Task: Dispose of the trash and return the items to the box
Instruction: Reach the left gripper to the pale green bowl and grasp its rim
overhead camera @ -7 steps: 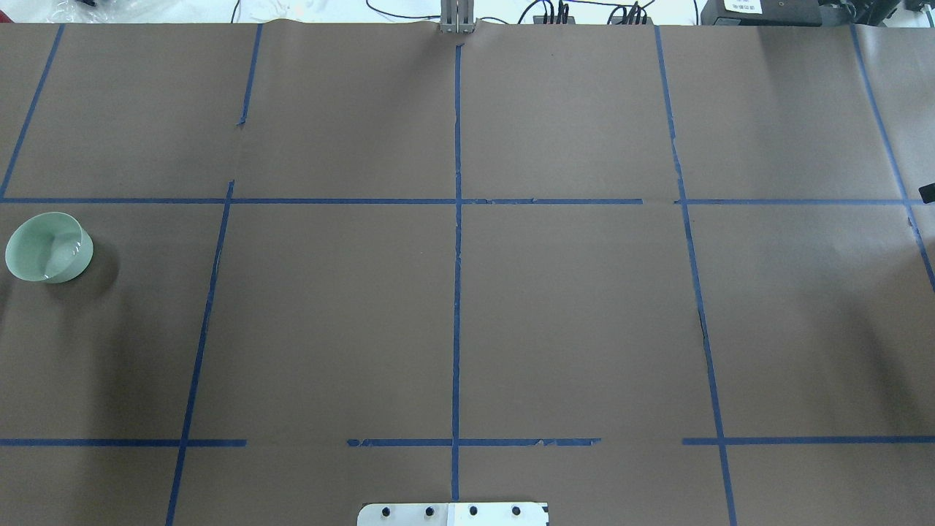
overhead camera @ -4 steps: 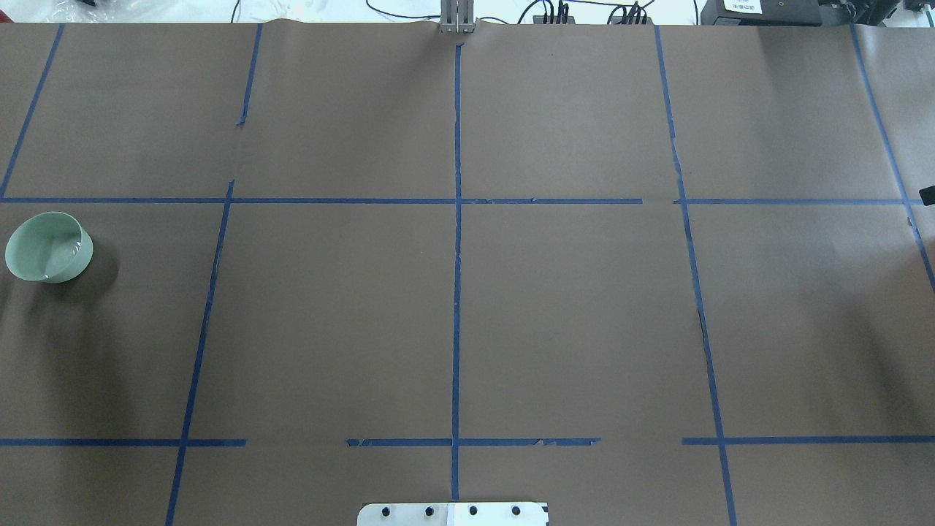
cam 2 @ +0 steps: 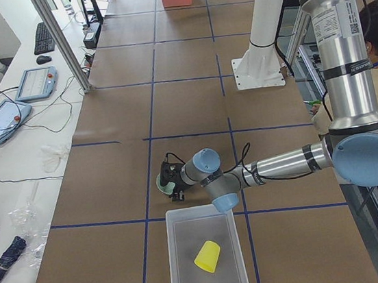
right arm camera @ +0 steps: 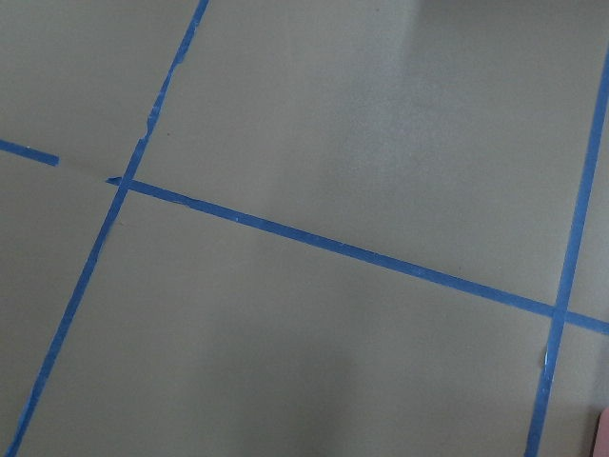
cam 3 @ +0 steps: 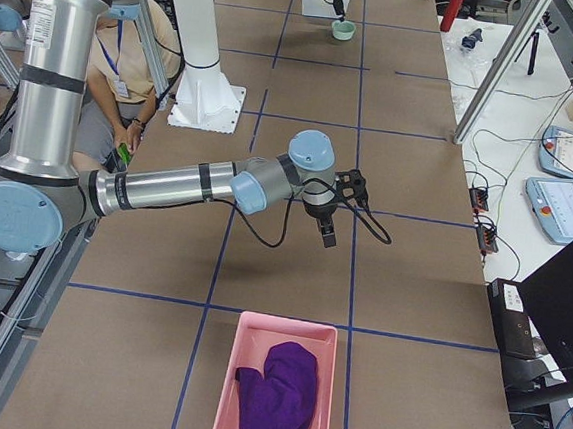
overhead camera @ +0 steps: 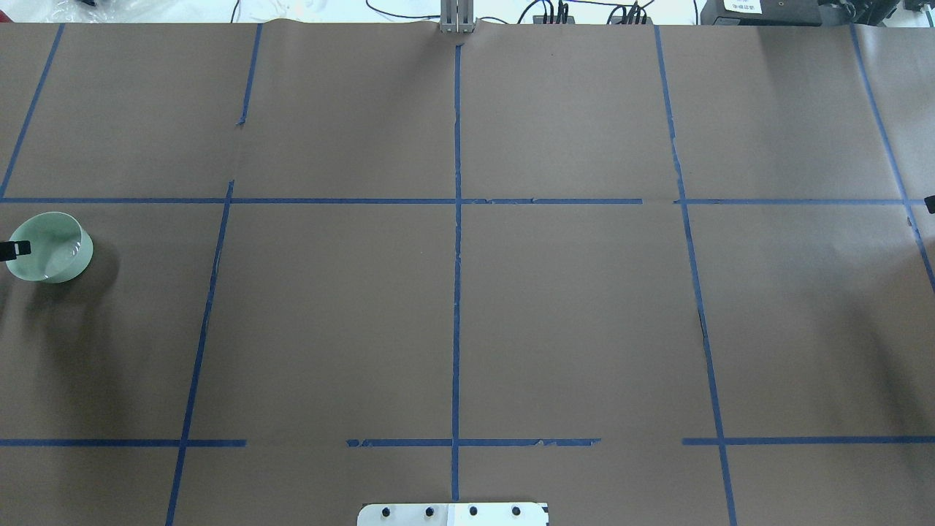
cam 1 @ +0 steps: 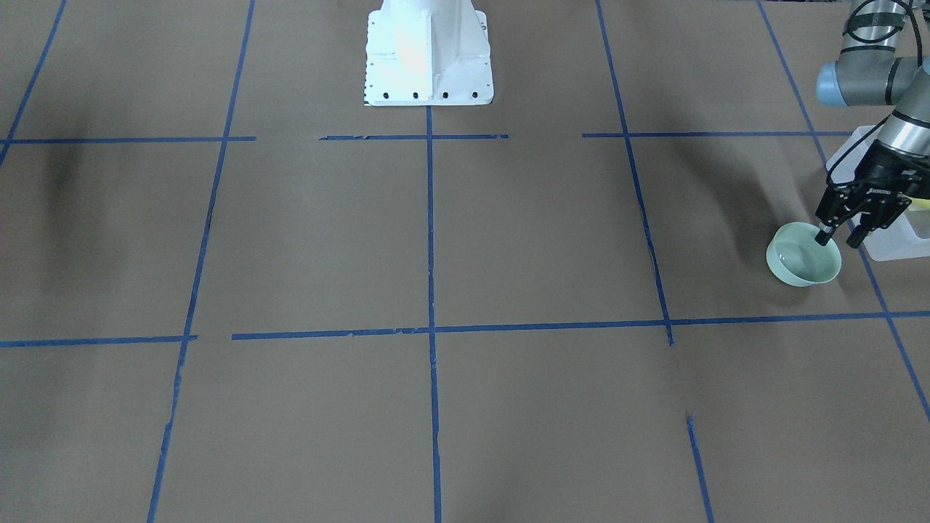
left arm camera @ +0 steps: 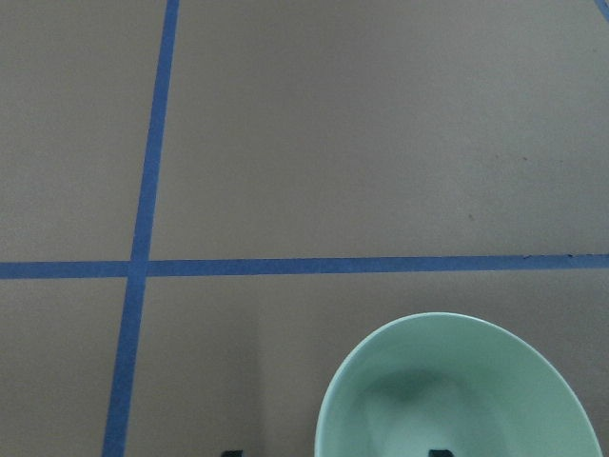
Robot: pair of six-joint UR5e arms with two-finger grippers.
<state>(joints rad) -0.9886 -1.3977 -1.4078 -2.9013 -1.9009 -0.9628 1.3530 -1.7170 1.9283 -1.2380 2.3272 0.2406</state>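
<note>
The pale mint-green bowl [cam 1: 799, 263] stands upright on the brown table, also in the overhead view [overhead camera: 55, 252] and the left wrist view [left arm camera: 457, 400]. My left gripper [cam 1: 839, 237] is open and low at the bowl's rim, one finger inside the bowl and one outside on the box side. The frosted box [cam 2: 173, 262] stands right beside the bowl, with the yellow cup [cam 2: 208, 256] lying in it. My right gripper [cam 3: 327, 236] hangs over bare table far away; it is wide open.
A pink bin [cam 3: 222, 400] holding the purple cloth [cam 3: 276, 394] stands at the table's right end. The foot of a white post is at the middle of the near edge. An operator [cam 3: 128, 70] sits behind the robot.
A left fingertip has come into the overhead view at the left edge, over the bowl. The bowl has not moved.
</note>
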